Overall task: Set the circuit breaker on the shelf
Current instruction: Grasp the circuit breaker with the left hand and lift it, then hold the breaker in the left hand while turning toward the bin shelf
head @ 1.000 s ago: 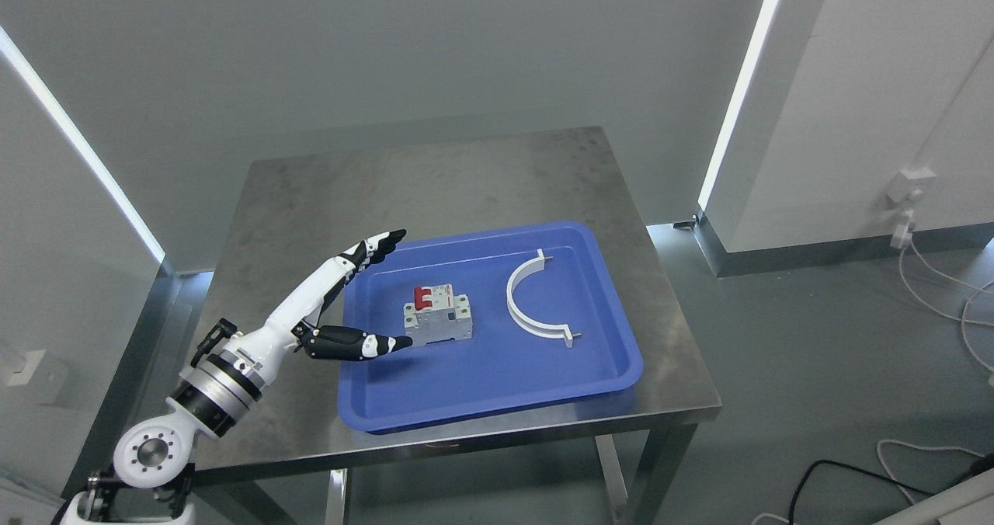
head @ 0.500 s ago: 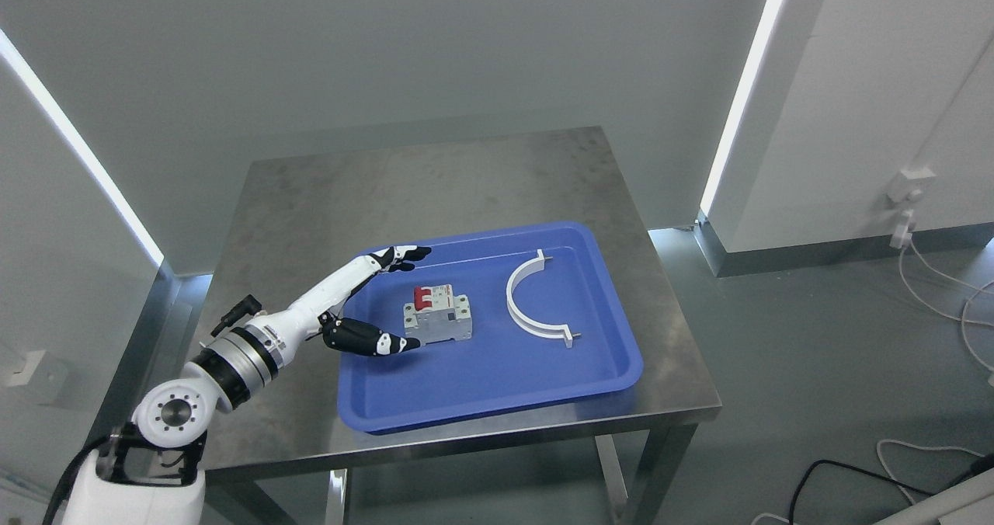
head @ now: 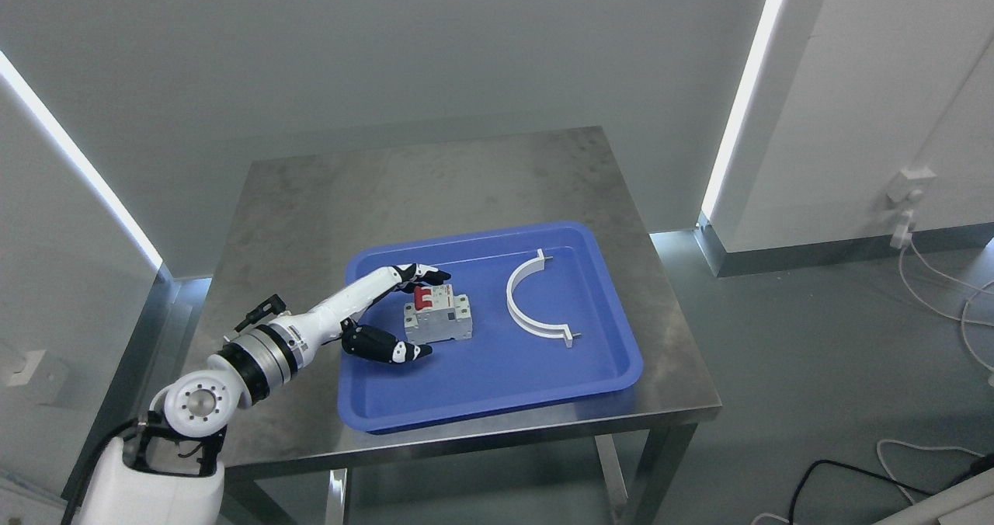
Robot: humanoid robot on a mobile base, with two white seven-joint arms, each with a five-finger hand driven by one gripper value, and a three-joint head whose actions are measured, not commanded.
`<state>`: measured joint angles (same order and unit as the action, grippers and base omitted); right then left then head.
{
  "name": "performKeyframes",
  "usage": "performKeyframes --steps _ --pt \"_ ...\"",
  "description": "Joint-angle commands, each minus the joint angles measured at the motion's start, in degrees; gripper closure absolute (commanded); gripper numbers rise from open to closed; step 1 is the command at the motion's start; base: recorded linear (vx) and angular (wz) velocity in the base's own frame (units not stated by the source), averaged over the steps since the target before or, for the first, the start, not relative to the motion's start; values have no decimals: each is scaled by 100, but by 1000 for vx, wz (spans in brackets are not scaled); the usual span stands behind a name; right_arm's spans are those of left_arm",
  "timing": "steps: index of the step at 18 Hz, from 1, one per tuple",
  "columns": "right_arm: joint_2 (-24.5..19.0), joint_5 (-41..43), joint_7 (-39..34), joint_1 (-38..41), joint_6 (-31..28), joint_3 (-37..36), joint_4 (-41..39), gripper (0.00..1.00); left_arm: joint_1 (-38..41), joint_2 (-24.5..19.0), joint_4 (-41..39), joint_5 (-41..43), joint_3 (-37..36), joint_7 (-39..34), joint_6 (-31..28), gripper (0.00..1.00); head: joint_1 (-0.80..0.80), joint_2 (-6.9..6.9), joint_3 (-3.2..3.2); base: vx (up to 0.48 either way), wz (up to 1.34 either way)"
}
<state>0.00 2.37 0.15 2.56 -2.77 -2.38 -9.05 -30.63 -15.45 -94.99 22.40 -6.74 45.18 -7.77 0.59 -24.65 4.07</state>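
A grey circuit breaker (head: 441,318) with red switches lies in the blue tray (head: 497,385) on the steel table. My left hand (head: 427,311) reaches in from the lower left and brackets the breaker's left side. Its fingers (head: 423,273) arch over the far edge by the red switches, and the thumb (head: 392,349) lies low at the near edge. The hand is open, with no firm hold visible on the breaker. My right arm does not show.
A white half-ring clamp (head: 532,305) lies in the tray to the right of the breaker. The steel table (head: 435,179) stretches bare behind the tray. Cables trail on the floor at the right. No shelf appears in view.
My left arm has moved right and lower, bringing the fingers from the tray's left rim to either side of the breaker. The breaker has not moved.
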Motion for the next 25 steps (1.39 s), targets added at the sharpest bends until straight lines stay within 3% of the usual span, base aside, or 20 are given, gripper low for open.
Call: performKeyframes --steps 1,7,8,11,12,15,17,19,21,25 --pt "100 0 3 -1 5 1 0 0 -48 419 226 344 -117 8 3 37 0 0 0 0 0" --pt "100 0 3 -1 5 -8 0 0 -206 640 744 467 85 -36 362 51 0 0 0 0 0" --pt "100 0 3 -1 5 1 0 0 -197 692 788 476 172 -36 459 57 0 0 0 0 0" --pt "100 0 3 -1 5 1 0 0 -189 798 920 476 489 8 1029 90 0 0 0 0 0" --pt "100 0 3 -1 5 1 0 0 -189 868 981 467 664 -1 1310 95 0 0 0 0 0" --pt "100 0 3 -1 5 1 0 0 -319 1445 1017 397 1603 -79 1891 95 0 0 0 0 0" --pt "100 0 3 -1 5 1 -9 0 -539 1445 1017 257 2052 -463 2452 90 0 0 0 0 0" --pt "100 0 3 -1 5 -8 0 0 -531 1445 965 -269 2211 -1638 2753 89 0 0 0 0 0" --pt "100 0 3 -1 5 1 0 0 -453 1445 763 -350 2265 -2239 2859 89 0 0 0 0 0" --pt "100 0 3 -1 5 1 0 0 12 1445 175 -359 2248 -2382 2912 89 0 0 0 0 0"
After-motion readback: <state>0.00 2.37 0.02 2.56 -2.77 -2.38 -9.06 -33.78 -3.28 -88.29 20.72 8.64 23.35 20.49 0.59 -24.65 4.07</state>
